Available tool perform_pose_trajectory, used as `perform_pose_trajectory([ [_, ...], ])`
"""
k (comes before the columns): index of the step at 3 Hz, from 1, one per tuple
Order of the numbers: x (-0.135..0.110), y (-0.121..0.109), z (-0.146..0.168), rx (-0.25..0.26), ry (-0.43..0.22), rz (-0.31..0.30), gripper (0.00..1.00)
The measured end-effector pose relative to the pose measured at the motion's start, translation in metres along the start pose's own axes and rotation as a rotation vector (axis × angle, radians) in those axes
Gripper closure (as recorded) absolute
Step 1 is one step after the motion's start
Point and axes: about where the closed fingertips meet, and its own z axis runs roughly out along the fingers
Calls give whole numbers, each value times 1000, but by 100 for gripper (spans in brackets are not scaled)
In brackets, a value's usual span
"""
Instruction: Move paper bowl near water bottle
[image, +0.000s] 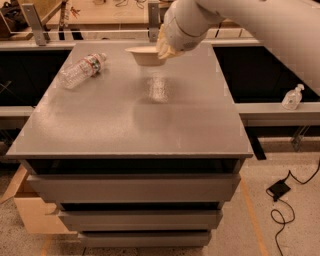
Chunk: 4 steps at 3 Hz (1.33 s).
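The paper bowl (143, 55) is off-white and shallow, held in the air above the far middle of the grey table (130, 120). My gripper (163, 48) is shut on the bowl's right rim, with the white arm reaching in from the upper right. The water bottle (81, 70) is clear with a red-and-white label and lies on its side at the table's far left. The bowl is to the right of the bottle, about a bowl's width away.
A small clear pump-top bottle (292, 97) stands on a ledge to the right of the table. Drawers sit under the tabletop. A black cable and plug (280, 192) lie on the floor at right. A cardboard box (30, 212) is at lower left.
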Motion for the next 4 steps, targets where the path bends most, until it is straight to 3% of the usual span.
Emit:
perform_pose_trajectory([
  [1,-23,-19,26,41,12,-106,100],
  [3,-29,-16,36,42,-3,-133,100],
  [4,-34,-10,57,62,-2,-192,100],
])
